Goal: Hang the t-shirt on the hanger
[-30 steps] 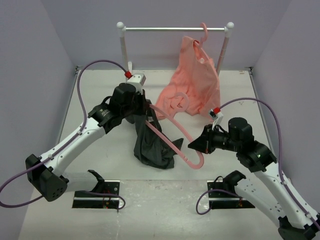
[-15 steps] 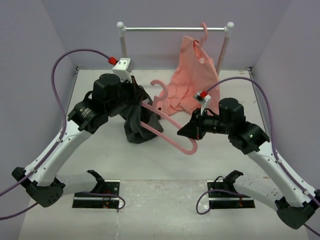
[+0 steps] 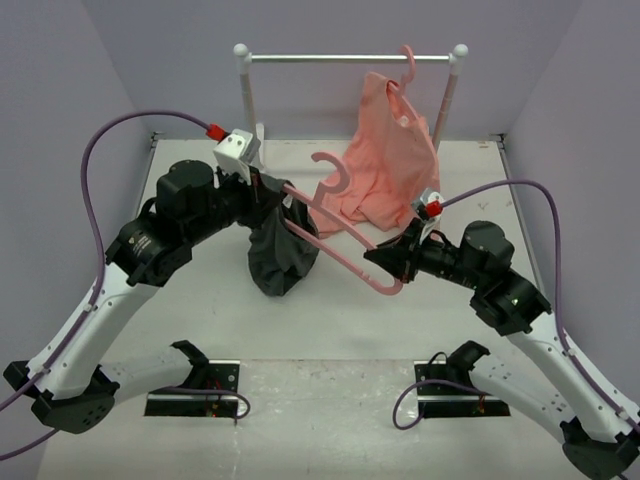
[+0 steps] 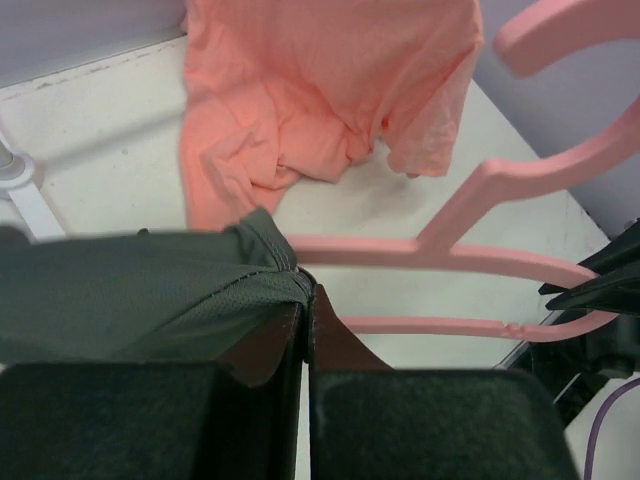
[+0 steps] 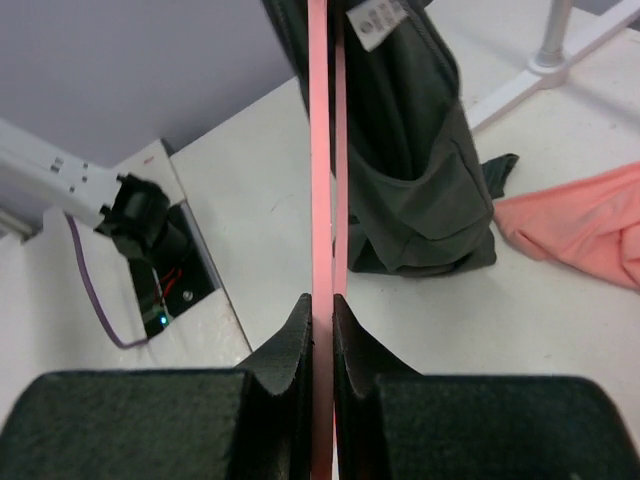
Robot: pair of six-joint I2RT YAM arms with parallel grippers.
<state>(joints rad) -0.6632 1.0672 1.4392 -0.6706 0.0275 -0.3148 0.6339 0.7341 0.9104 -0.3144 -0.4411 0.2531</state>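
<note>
Lilac walls (image 3: 60,120) close in a white table (image 3: 200,330), seen from above. At the back stands a white tube rail (image 3: 350,58), from which a salmon-pink fabric shirt (image 3: 385,170) hangs with its lower part pooled on the table. The left arm (image 3: 150,250) and right arm (image 3: 510,300) reach towards each other with a thin pink plastic hanger (image 3: 340,235) spanning the gap between them, its curved hook pointing towards the rail. A dark charcoal-grey fabric t-shirt (image 3: 280,255) hangs bunched from the hanger's left end, under the left jaws.

From the left wrist, the left jaws are pressed together on a fold of the t-shirt. The hanger's upper bar disappears into the fabric just beside that pinch. Whether the plastic itself is caught too, I cannot tell. The salmon-pink shirt lies crumpled beyond, and the dark tip of the right arm shows at the right edge.

From the right wrist, the right jaws are closed tight on the hanger's frame, which is seen edge-on as a narrow pink line. At its far end the t-shirt droops in a long bundle, with a white label (image 5: 378,20) showing near the top and its lower end down at the table.
</note>
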